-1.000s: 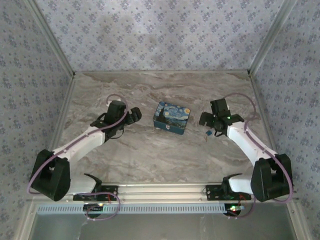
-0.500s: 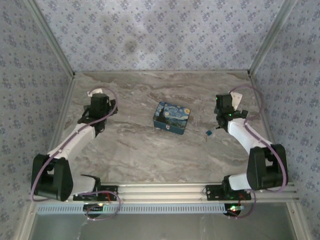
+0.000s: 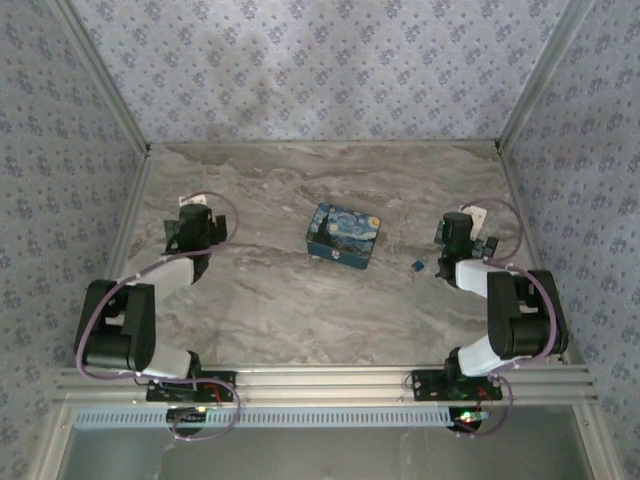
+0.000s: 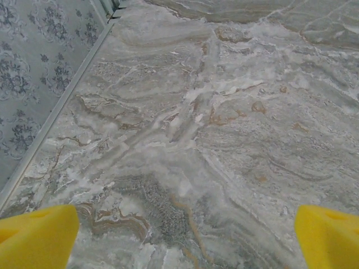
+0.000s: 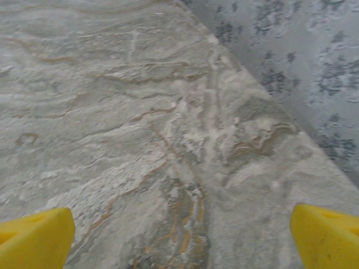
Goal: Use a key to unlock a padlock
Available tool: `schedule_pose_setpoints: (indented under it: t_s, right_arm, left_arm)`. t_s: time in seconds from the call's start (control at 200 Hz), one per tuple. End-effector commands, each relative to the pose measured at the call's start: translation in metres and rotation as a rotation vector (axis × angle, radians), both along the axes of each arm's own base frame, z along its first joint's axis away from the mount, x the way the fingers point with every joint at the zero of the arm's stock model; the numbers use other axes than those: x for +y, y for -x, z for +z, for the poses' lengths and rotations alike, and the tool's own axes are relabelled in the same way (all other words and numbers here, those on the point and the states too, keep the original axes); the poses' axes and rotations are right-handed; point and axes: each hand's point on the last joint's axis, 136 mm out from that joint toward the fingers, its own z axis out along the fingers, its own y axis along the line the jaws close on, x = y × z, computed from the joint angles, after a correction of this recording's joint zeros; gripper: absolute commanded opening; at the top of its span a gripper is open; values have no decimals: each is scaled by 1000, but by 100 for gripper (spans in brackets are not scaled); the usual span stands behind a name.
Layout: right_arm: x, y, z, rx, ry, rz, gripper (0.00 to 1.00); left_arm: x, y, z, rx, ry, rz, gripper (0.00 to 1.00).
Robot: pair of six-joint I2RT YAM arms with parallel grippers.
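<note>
Both arms are folded close to their own sides of the counter (image 3: 270, 300). The left hand (image 4: 182, 241) is hanging wide open over bare marble beside the left wall (image 4: 33, 73), holding nothing. The right hand (image 5: 182, 241) is equally wide open and empty, looking along the right wall (image 5: 314, 67).

The blue box (image 3: 343, 236) is lying mid-counter, well apart from both hands. We are not making out the padlock at this size; we are judging it to be on or against that box, but cannot tell which face. A small blue piece (image 3: 416, 265) is lying on the counter between the box and the right arm; we are taking it, tentatively, for the key.

Step in hand, as we are reading it: drawing both arms back toward their own sides.

Notes for taking the key well:
- We are favouring the right hand, being nearer.
- We are advising a descent with the jaws astride the piece, closing on its head so the blade is left projecting.
- A flat piece on marble is liable to skate, so slow closing is advisable.
- The left hand should be bracing the box before insertion.
</note>
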Motion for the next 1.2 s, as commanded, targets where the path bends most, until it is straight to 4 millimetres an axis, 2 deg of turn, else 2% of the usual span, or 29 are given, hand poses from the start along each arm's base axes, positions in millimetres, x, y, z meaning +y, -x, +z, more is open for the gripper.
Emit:
schedule_pose_setpoints:
  t_s: [0.0, 0.115, 0.19, 0.25, 0.29, 0.32, 0.355, 0.36, 0.385, 0.42, 0.48, 0.52, 1.199]
  right_arm:
    - [11, -16, 16, -107, -17, 87, 100]
    - [28, -15, 17, -158, -31, 226, 100]
    - [45, -13, 11, -173, -34, 355, 100]
    - [43, -14, 9, -234, -23, 349, 100]
    - [41, -14, 7, -187, -40, 336, 100]
    - [38, -14, 3, -166, -64, 314, 100]
    - [40, -16, 7, -194, -31, 337, 100]
    - [40, -16, 7, -196, -30, 336, 100]
    - [39, -15, 8, -191, -26, 324, 100]
    - [39, -14, 5, -170, -32, 316, 100]
    - [40, -13, 8, -185, -2, 308, 100]
    - [40, -13, 8, -184, 1, 306, 100]
    - [39, -15, 5, -177, -33, 327, 100]
  left_arm:
    - [7, 1, -2, -93, 65, -18, 98]
    - [3, 5, 1, -111, 62, -48, 98]
    - [-2, 13, 11, -228, 44, -106, 98]
    - [7, 20, 1, -273, 58, -62, 98]
    - [10, 20, -9, -293, 66, -49, 98]
    - [11, 14, -8, -319, 48, -52, 98]
    - [9, 9, -13, -251, 54, -65, 98]
    - [8, 10, -21, -212, 58, -67, 98]
    - [3, 5, -22, -150, 74, -87, 98]
    - [4, -2, -15, -201, 87, -108, 98]
    - [10, 2, -22, -167, 110, -83, 98]
    - [10, 0, -17, -195, 104, -85, 98]
    - [10, 1, -19, -183, 88, -72, 98]
